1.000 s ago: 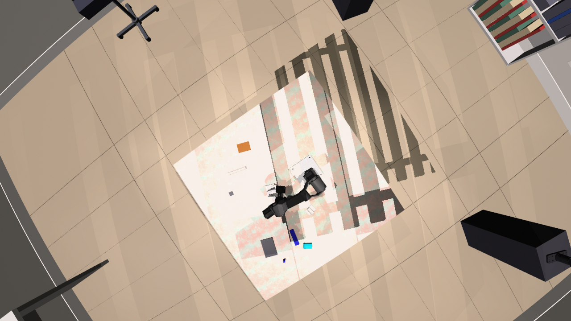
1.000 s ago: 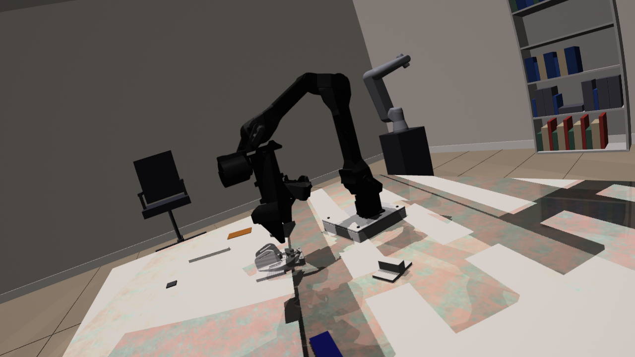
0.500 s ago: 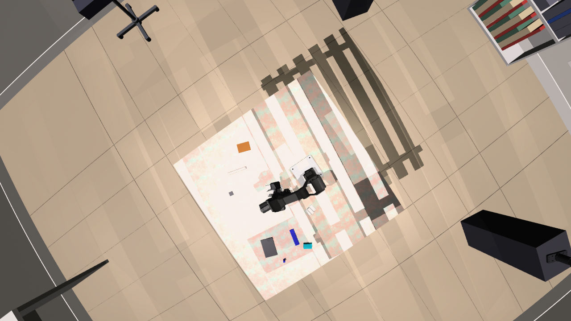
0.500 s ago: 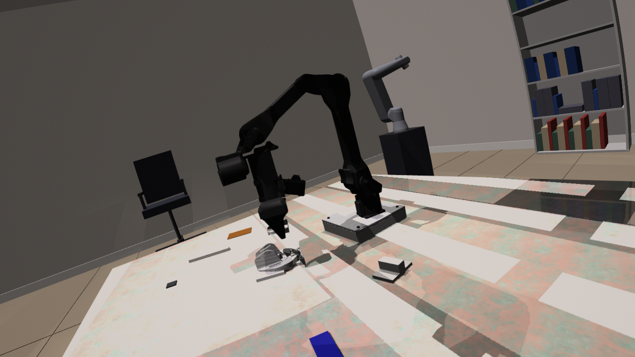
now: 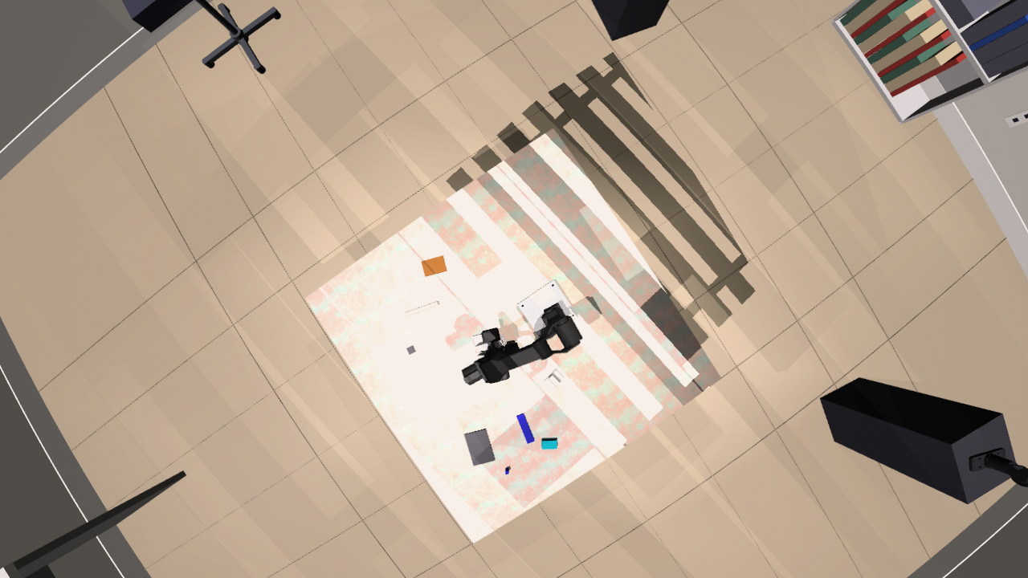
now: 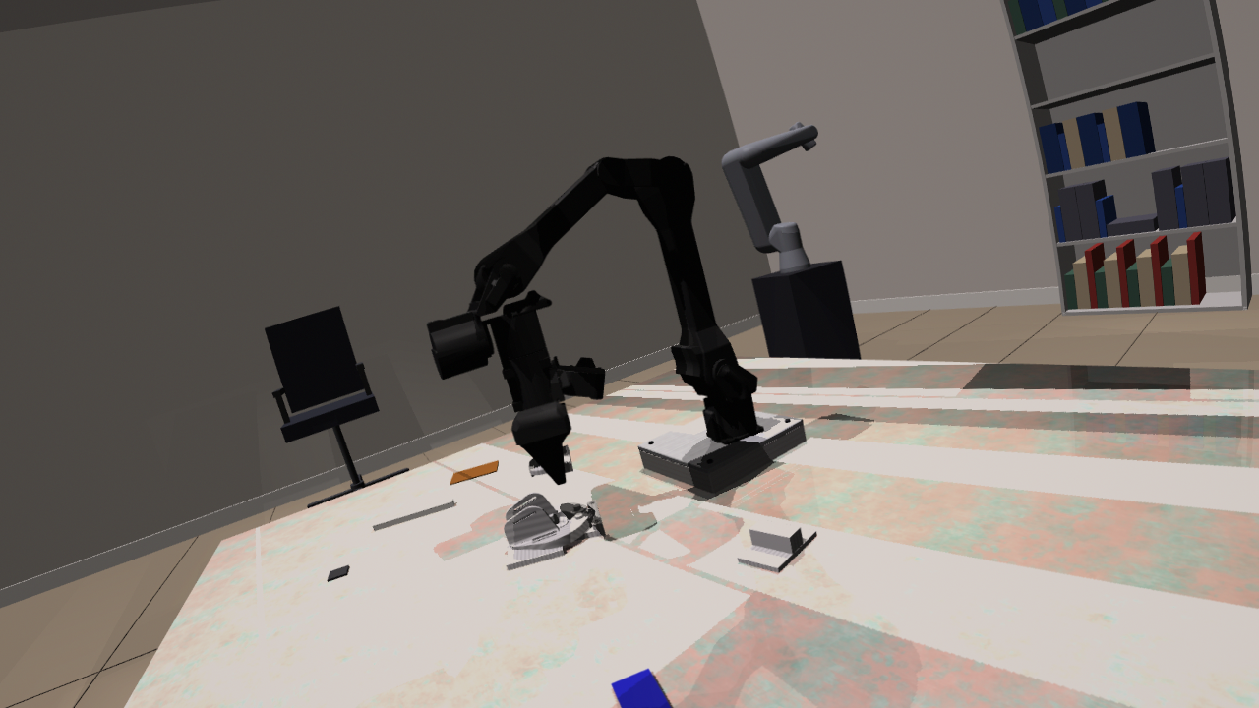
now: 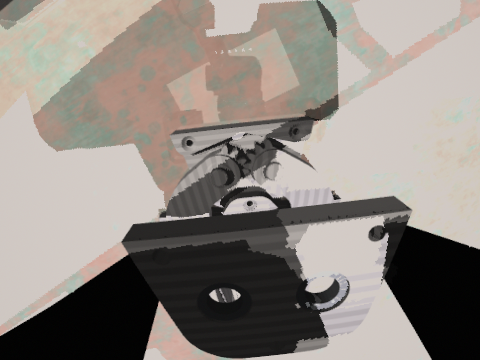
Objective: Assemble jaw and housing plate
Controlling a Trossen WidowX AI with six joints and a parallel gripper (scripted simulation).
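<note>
My gripper is shut on the striped grey housing plate, with one black finger at each side edge. The plate is tilted in the wrist view, and its two round holes face the camera. It hangs above the gear mechanism, apart from it. Beyond the plate's far edge, the left jaw and the right jaw lie side by side. Their toothed hubs touch or nearly touch, and a round stub shows at each hub. The plate hides the jaws' front parts. In the top view the arm largely hides the mechanism.
An angled bracket, a blue bar, a cyan block and a grey slab lie around. An orange block, a thin bar and a small dark block lie on the other side.
</note>
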